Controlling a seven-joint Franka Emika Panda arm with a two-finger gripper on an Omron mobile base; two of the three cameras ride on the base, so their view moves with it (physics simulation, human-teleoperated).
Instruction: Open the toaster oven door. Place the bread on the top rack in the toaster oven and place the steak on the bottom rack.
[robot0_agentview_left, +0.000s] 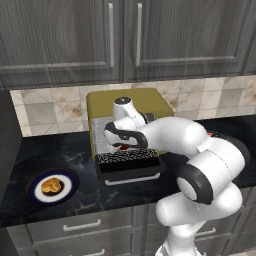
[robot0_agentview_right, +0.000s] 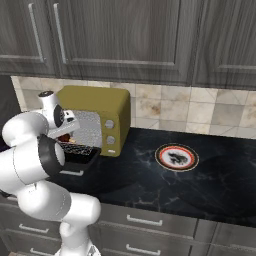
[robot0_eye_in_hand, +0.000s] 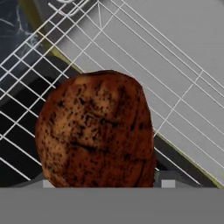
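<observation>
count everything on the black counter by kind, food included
olive-yellow boxy toaster oven: 1
round plates: 2 (blue-rimmed plate, orange-rimmed plate)
food pieces: 2 (golden-brown roll on the blue-rimmed one, reddish-brown speckled piece over the oven's wire rack)
total: 5

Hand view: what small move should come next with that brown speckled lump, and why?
Probably ease the brown speckled rounded lump forward onto the grey wire rack; the end effector holds it just before the open olive-yellow toaster oven.
</observation>
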